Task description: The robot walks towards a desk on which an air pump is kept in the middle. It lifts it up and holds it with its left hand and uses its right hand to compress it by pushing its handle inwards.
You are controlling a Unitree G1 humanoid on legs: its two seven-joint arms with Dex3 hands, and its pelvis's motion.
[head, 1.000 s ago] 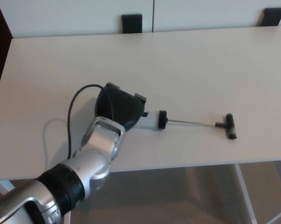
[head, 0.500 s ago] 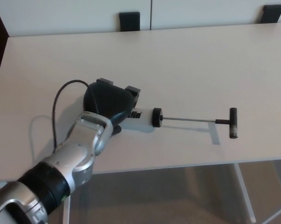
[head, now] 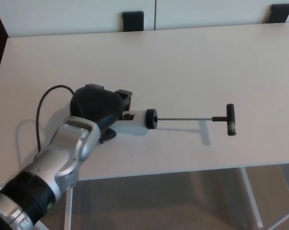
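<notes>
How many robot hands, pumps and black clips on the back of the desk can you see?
Robot hands: 1, the left hand, wrapped around the pump
Air pumps: 1, the air pump, its handle pulled out
Black clips at the desk's far edge: 2
Total: 4

The desk point(head: 192, 62) lies bare to the far side and to the right of the air pump point(head: 182, 119), so a hand coming in from the right meets nothing before the T-handle point(head: 230, 120), which stands out at the end of its drawn-out rod. The pump's barrel end is covered by the left hand point(head: 98, 109), closed over it, and the silver forearm point(head: 63, 158) with its looping black cable point(head: 43, 112) blocks the near left. Two black brackets point(head: 132, 20) sit at the desk's back edge, well apart from the pump.
</notes>
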